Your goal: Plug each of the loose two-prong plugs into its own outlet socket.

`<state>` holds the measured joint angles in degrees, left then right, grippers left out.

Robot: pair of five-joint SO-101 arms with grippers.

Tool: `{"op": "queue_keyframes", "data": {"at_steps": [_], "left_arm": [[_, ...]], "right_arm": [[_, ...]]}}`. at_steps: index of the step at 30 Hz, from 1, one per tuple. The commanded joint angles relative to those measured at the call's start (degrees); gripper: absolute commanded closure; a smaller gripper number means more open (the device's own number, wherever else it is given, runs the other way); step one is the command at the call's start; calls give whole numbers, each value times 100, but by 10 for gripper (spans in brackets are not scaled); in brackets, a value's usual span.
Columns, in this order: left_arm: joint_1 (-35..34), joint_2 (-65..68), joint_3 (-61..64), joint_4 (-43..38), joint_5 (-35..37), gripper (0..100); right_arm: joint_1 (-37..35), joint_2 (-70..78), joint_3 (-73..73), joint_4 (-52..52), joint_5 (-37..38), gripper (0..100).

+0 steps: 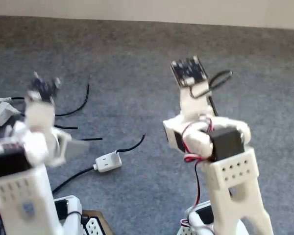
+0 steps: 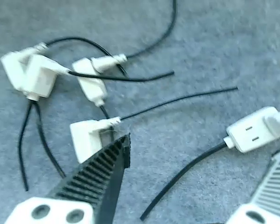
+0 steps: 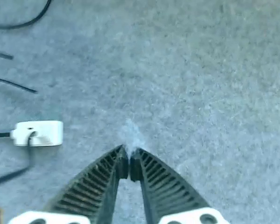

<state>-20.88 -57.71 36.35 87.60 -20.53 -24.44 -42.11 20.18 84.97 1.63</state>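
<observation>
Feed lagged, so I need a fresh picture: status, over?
Left gripper open, empty. Right gripper shut, empty. Socket filled, plug seated in it. Black cable runs from each.

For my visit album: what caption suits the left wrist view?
Open left gripper over a grey surface with white plugs, black cords and an outlet socket.
</observation>
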Motion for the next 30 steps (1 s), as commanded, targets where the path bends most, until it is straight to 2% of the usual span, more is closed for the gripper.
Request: {"op": "queue_keyframes", "data": {"at_steps": [1,4,7,12,15,18,24,30], "left_arm": [[338,-1376,1481,-185,26,572],[374,-1851,2026,-237,18,572],[374,-2246,2519,-695,18,572],[374,-2976,3987,-1653,18,572],[374,-3468,4813,-2057,35,572],[374,-3978,5385,-2101,53,572],[365,-4725,6062,-2057,62,572],[347,-4646,6070,-1978,35,572]], "right_arm": [[444,-1534,2747,-1736,44,990],[611,-2519,4092,-2378,44,990],[725,-3407,5165,-2818,114,990],[769,-4681,6589,-3336,1222,990],[769,-5499,7407,-3486,1284,990],[769,-6343,8031,-3565,1284,990],[840,-6114,8303,-3670,1301,990],[1596,-6114,8303,-3354,1319,990]]}}
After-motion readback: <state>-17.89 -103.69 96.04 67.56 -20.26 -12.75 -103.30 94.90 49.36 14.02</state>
